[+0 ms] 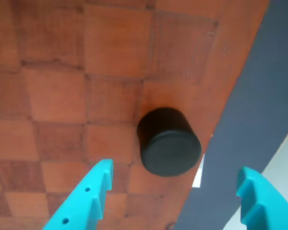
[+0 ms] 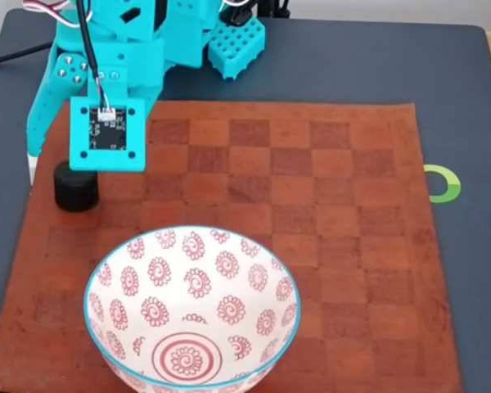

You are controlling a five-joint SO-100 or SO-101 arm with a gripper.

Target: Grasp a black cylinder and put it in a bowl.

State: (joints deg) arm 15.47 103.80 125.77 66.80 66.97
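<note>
Checkered brown mat (image 2: 311,188) covers the dark surface (image 2: 352,65). Claw (image 1: 175,191) spread wide around the ungrasped black cylinder (image 1: 169,143); grasp and bowl (image 2: 192,315) drop remain.

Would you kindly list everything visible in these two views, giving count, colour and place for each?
black cylinder: one, matte black, standing near the left edge of the mat in the fixed view, apart from the bowl.
bowl: one, white with red motifs and a light blue rim, at the front of the mat.
checkered mat: one, reddish brown, on the table.
table: one, dark grey surface.
ring mark: one, green and white, right of the mat.
arm: one, turquoise, at the back left.
end effector: one, turquoise, fingers open, cylinder just ahead in the wrist view.
</note>
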